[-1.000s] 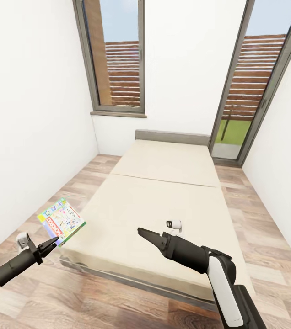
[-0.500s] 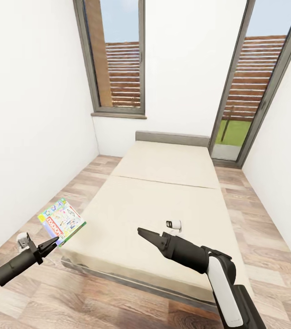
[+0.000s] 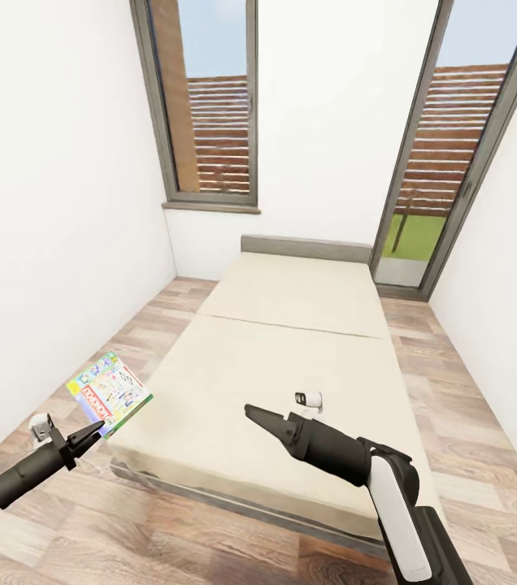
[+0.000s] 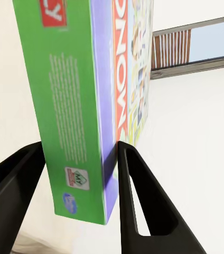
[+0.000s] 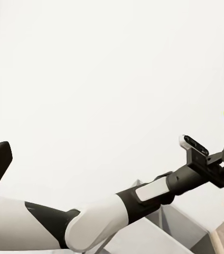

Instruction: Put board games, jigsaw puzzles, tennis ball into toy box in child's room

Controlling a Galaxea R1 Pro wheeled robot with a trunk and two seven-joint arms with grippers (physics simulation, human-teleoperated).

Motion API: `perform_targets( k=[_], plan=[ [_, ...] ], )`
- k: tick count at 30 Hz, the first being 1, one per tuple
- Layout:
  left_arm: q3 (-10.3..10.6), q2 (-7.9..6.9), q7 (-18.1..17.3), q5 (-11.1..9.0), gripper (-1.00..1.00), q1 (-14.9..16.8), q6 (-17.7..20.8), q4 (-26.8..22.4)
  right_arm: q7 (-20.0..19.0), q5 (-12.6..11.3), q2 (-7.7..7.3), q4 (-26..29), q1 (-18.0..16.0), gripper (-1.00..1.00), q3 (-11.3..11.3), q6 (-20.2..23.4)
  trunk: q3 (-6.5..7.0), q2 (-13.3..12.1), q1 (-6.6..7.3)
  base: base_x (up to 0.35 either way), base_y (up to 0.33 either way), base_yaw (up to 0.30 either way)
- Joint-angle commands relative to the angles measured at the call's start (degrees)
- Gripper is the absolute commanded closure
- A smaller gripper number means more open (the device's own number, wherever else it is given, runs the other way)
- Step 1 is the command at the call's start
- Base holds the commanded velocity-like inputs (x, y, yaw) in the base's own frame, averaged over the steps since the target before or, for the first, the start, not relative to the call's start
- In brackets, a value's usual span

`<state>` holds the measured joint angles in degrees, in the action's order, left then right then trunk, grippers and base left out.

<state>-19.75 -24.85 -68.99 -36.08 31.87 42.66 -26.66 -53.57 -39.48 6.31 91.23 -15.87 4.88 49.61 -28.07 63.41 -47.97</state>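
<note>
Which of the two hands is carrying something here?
The left hand: it is shut on the green-bordered board game, gripped by one edge and held off the floor beside the bed. The right hand is open and holds nothing.

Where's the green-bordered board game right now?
The green-bordered board game is clamped in the left end effector, held above the floor off the bed's near left corner.

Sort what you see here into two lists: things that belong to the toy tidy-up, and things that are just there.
Job:
- board game, gripped by left gripper
- bed, nothing on its mattress

Just there:
- window
- glass door
- wood floor
- right gripper
</note>
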Motion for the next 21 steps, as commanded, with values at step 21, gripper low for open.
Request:
perform_targets(
  k=[21],
  plan=[
    [0.0, -0.01, -0.1, -0.1, 1.0, 0.0, 0.4, 0.0, 1.7, -0.4, -0.07, 0.0, 0.0, -1.0, 0.1, -3.4, 3.72, -8.4, 4.62, 0.0, 0.0, 0.0]
  ],
)
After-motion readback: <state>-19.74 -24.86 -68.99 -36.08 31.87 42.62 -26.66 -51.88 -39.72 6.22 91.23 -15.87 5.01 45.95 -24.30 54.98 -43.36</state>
